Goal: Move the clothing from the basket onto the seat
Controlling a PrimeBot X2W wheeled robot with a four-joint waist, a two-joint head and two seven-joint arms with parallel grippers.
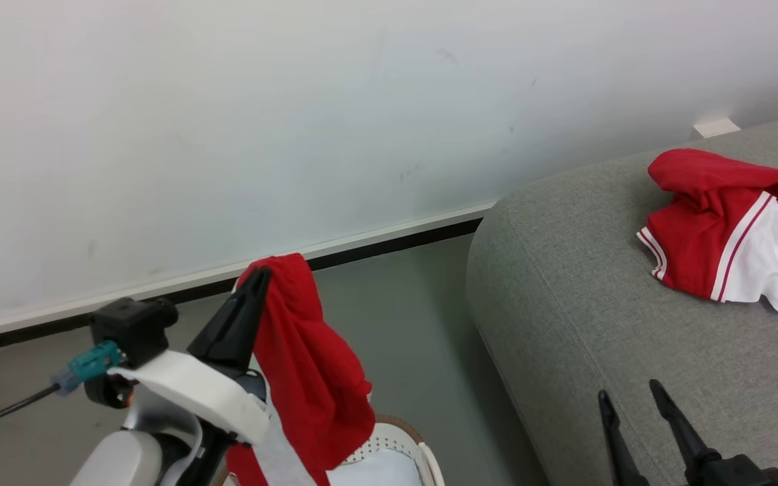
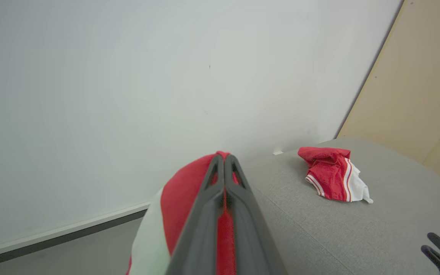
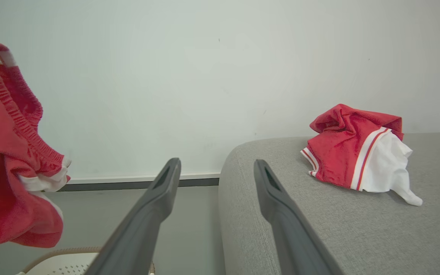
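red garment (image 1: 301, 351) clamped in left fingers (image 1: 242, 314), basket (image 1: 389, 442) mostly hidden below, right fingers (image 3: 277, 198) apart, bases cut off

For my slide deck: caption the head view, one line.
Left end effector holds a red garment over the basket; second garment lies on the grey seat.

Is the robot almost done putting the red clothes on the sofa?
Partly. Done: one red and white garment lies on the seat. In hand: the left gripper is shut on a red garment, held up above the basket, not over the seat yet. The right gripper is open and empty. Left: carry that garment across and drop it. The basket is mostly hidden, so I cannot tell if more clothes wait inside.
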